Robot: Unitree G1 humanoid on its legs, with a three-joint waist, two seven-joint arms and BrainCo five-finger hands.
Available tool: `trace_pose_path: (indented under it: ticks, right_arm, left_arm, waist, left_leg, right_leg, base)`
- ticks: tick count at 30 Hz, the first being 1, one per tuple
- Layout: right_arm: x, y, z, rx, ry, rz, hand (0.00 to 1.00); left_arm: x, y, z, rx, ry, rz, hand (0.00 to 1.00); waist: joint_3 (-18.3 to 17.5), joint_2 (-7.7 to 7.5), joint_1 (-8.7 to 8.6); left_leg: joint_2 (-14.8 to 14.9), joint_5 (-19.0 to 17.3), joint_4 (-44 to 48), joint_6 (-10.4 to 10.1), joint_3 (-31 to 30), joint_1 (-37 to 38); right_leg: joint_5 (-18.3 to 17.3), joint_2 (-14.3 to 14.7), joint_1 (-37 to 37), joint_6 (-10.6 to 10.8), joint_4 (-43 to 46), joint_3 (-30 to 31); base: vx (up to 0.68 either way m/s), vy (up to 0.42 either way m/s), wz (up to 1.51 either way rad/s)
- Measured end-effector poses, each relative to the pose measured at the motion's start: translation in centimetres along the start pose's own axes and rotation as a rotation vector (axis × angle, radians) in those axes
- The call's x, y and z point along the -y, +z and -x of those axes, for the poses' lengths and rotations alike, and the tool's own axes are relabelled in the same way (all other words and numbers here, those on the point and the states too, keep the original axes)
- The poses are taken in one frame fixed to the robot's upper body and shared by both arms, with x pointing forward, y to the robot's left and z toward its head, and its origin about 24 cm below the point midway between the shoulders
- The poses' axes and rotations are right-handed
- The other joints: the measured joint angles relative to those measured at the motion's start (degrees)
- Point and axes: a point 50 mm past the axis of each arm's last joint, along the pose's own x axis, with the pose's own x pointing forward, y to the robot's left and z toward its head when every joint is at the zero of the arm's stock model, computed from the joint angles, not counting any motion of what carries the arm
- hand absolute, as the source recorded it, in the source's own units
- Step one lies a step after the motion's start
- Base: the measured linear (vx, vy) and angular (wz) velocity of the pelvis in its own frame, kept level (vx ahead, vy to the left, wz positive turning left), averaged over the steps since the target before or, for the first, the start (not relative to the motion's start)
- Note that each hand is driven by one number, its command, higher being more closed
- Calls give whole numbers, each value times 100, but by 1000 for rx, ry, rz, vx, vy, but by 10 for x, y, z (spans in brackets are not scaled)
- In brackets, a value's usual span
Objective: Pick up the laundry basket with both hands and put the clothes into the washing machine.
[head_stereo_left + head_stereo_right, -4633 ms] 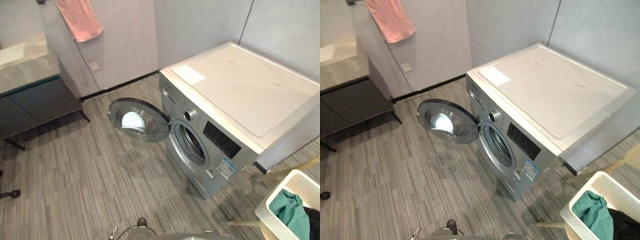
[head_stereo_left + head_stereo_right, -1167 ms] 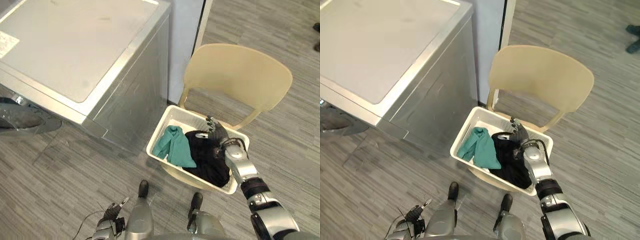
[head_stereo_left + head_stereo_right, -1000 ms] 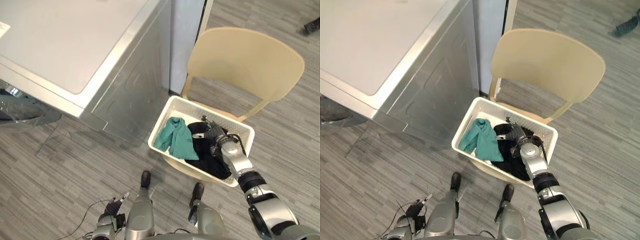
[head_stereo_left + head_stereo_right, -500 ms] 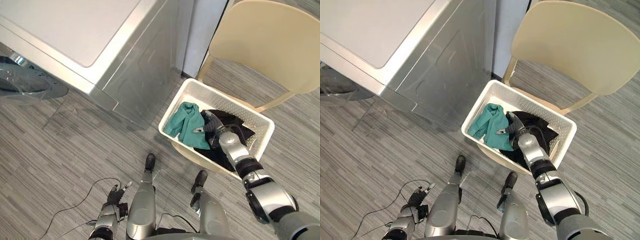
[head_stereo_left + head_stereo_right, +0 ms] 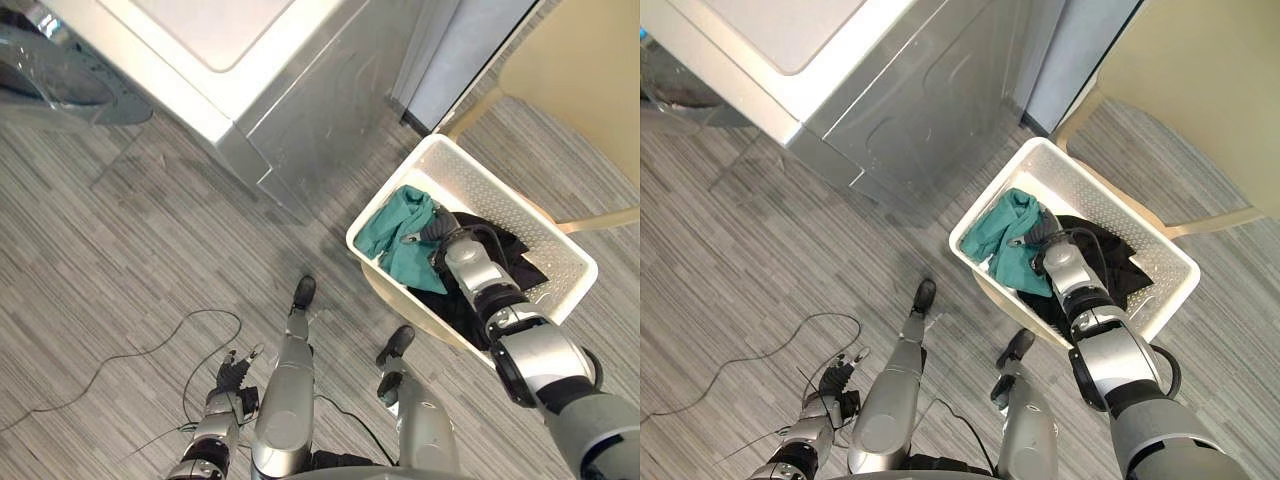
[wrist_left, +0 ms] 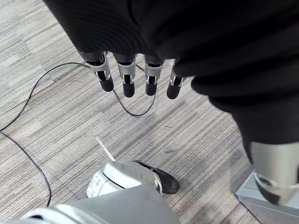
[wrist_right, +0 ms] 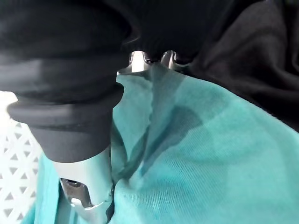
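My right hand [image 5: 438,230] lies buried in the teal garment [image 5: 395,235] inside the white laundry basket [image 5: 392,190] on the chair [image 5: 580,90] — its fingers are hidden, so I can't tell their grip. My left hand [image 6: 128,70] dangles loose-fingered — lifting one-handed could tip the basket.

Left robot hand [image 6: 117,32] hangs low, fingers [image 6: 150,81] straight.

Grey striped plank floor [image 5: 110,260] runs all around. A beige chair [image 5: 590,85] stands just beyond the right hand [image 5: 445,232], with a pale wall panel [image 5: 468,50] beside it.
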Motion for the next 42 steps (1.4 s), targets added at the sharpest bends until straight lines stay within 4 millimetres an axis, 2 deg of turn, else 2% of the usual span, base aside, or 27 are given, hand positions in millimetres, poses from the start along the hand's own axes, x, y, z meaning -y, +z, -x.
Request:
trace_pose_path:
  ticks: [3,4,5,8,15,17,19,24,27,28,29,30,32,34,35,36,38,39,42]
  right_arm:
    - [14,2,-2,-9,-55,-4,0]
    - [20,-2,-2,-25,-85,-4,0]
    - [23,-2,-2,-25,-105,18,100]
    - [25,-5,-2,-36,-136,69,100]
    - [25,-8,-1,-29,-153,117,100]
    - [23,-14,1,-42,-146,123,100]
    - [19,-23,2,-68,-133,92,100]
    - [8,-58,12,-182,-87,-116,100]
    - [17,-64,17,-164,-146,-337,100]
    - [22,-66,22,-139,-186,-430,100]
    - [27,-72,28,-122,-232,-517,100]
    - [29,-76,32,-119,-252,-557,100]
    - [35,-105,52,-152,-350,-689,100]
    - [36,-120,66,-168,-413,-765,100]
    - [38,-133,81,-177,-472,-805,100]
    - [39,-137,86,-178,-492,-812,100]
    - [39,-139,99,-149,-526,-859,100]
    - [37,-137,101,-136,-526,-870,100]
    - [34,-134,113,-87,-541,-885,100]
  left_arm:
    - [4,9,-2,19,5,20,0]
    - [6,13,-3,25,1,35,0]
    - [8,13,-2,30,-3,30,0]
    - [7,13,-2,27,12,38,0]
    - [10,11,-1,17,23,54,0]
    - [11,11,-1,15,22,59,0]
    - [11,11,-1,11,24,67,0]
    - [11,15,-1,30,16,73,0]
    - [5,7,1,11,26,72,0]
    - [0,-2,2,-19,31,82,0]
    - [-5,-11,4,-47,45,94,0]
    - [-9,-17,6,-65,55,104,0]
    - [-22,-39,11,-152,95,184,0]
    - [-31,-54,15,-201,133,245,0]
    - [-37,-66,20,-245,167,309,0]
    - [-39,-69,21,-256,179,335,0]
    - [-49,-69,24,-240,240,478,0]
    - [-52,-67,25,-222,254,511,0]
    - [-66,-36,28,-56,308,633,0]
  waist:
    - [0,0,74]
    - [2,3,151]
    - [3,5,159]
    - [3,5,178]
    - [-1,-2,236]
    - [-1,-3,306]
    - [-1,-3,307]
    - [9,-22,261]
    - [29,-62,76]
    - [17,-80,-27]
    - [-64,-113,-154]
    - [-159,-137,-203]
    - [-543,-268,-403]
    - [-724,-354,-506]
    - [-992,-406,-539]
    - [-1102,-410,-547]
    - [-1443,-403,-653]
    - [-1511,-394,-653]
    - [-1905,-280,-652]
  left_leg:
    - [4,0,69,-3,-152,-261]
    - [4,1,78,-4,-193,-343]
    - [-1,-5,102,-6,-274,-423]
    - [1,9,149,-16,-440,-523]
    - [34,26,160,-44,-406,-481]
    - [40,28,158,-46,-338,-383]
    - [26,26,126,-44,-236,-183]
    - [10,26,-56,-35,26,451]
    - [10,57,-314,3,307,993]
    - [6,74,-450,26,414,1238]
    - [-11,75,-567,30,480,1402]
    - [-26,75,-623,32,489,1427]
    - [-60,98,-788,60,513,1572]
    - [-82,72,-787,94,518,1714]
    - [-98,53,-787,115,571,1810]
    - [-108,53,-787,115,588,1834]
    - [-117,53,-786,115,659,1971]
    - [-111,52,-787,114,680,2015]
    - [-33,-25,-787,30,829,2180]
  right_leg:
    - [-34,2,-174,-45,71,-101]
    - [-46,13,-244,-56,97,-150]
    - [-97,16,-292,-61,156,-207]
    - [-180,28,-303,-67,241,-358]
    - [-187,41,-280,-68,251,-332]
    - [-191,26,-227,-72,260,-262]
    - [-215,-14,-106,-57,282,-179]
    - [-360,-153,248,-35,501,-19]
    - [-437,-240,451,10,653,201]
    - [-454,-262,580,34,650,278]
    - [-489,-290,672,63,641,304]
    - [-526,-300,679,111,635,300]
    - [-539,-309,783,131,545,286]
    - [-556,-312,948,154,488,275]
    - [-553,-318,1088,165,367,275]
    - [-544,-319,1137,178,314,269]
    - [-515,-310,1378,202,89,258]
    - [-509,-304,1445,202,38,259]
    - [-477,-193,1610,193,-170,279]
  base:
    - [-73,7,15]
    - [-80,3,15]
    - [-67,0,17]
    - [-12,-35,25]
    - [4,-7,1]
    - [27,-19,-12]
    - [34,-9,-10]
    - [-2,-1,-7]
    - [-41,-1,-30]
    - [-14,14,-24]
    - [-7,20,-16]
    - [32,33,-5]
    - [120,9,2]
    - [157,-46,2]
    - [135,-48,0]
    - [178,-52,0]
    - [116,-26,1]
    - [61,-31,-7]
    - [19,-49,-13]
